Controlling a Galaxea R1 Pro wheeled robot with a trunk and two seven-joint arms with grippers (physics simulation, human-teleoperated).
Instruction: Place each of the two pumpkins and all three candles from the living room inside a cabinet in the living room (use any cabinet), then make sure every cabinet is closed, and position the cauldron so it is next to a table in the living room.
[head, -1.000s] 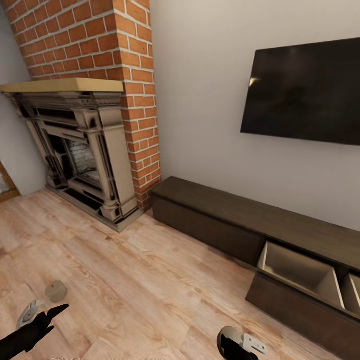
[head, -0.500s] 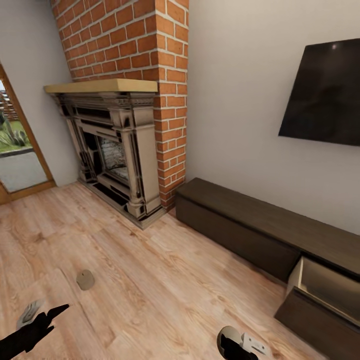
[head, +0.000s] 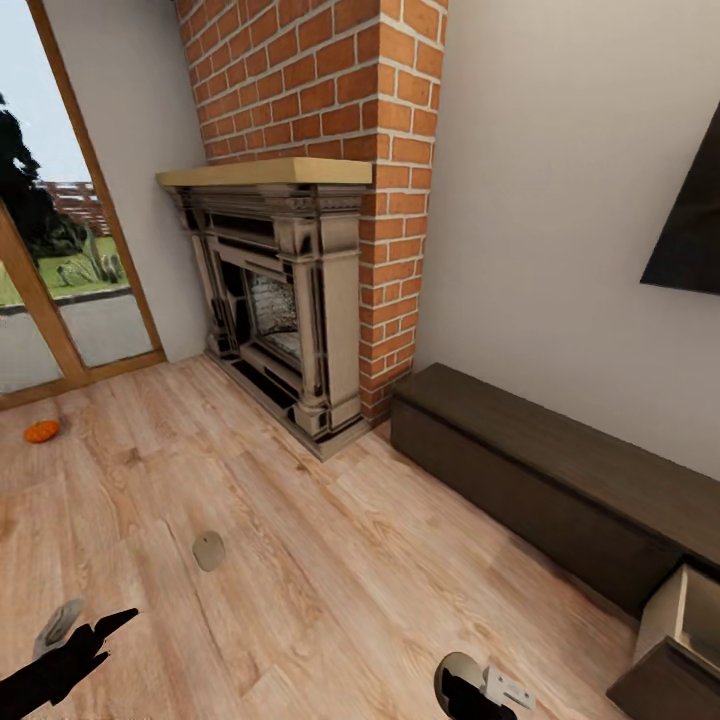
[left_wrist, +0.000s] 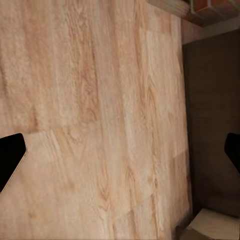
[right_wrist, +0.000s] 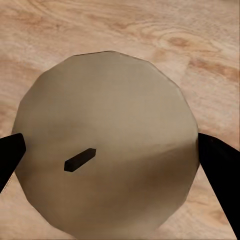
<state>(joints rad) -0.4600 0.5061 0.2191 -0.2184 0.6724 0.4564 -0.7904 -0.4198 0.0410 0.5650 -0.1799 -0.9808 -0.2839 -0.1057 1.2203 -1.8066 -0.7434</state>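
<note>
Head view: wood floor (head: 330, 560) with a brick chimney and a stone fireplace (head: 290, 300) at 12 o'clock. Glass door (head: 60, 250) at 10 o'clock. One pumpkin (head: 42, 431) lies on the floor at 9 o'clock, just before the door sill. One candle (head: 208, 550) lies on the floor at 7 o'clock, well apart from the pumpkin. Cabinet (head: 560, 490) runs along the wall from 2 to 4 o'clock; a drawer (head: 690, 620) at its far right end stands open, pale inside. Dark TV panel (head: 690, 230) on the wall at 2 o'clock.

Left gripper (head: 70, 640) at 7 o'clock of the head view, low over the floor. In the left wrist view its fingers (left_wrist: 11, 160) are spread wide, bare floor between them, the cabinet front at one edge.

Right gripper (head: 480, 690) at 5 o'clock of the head view. In the right wrist view a second candle (right_wrist: 107, 145), round tan face with a short dark wick, sits between the fingertips (right_wrist: 10, 155); both touch its rim, pinching it.
</note>
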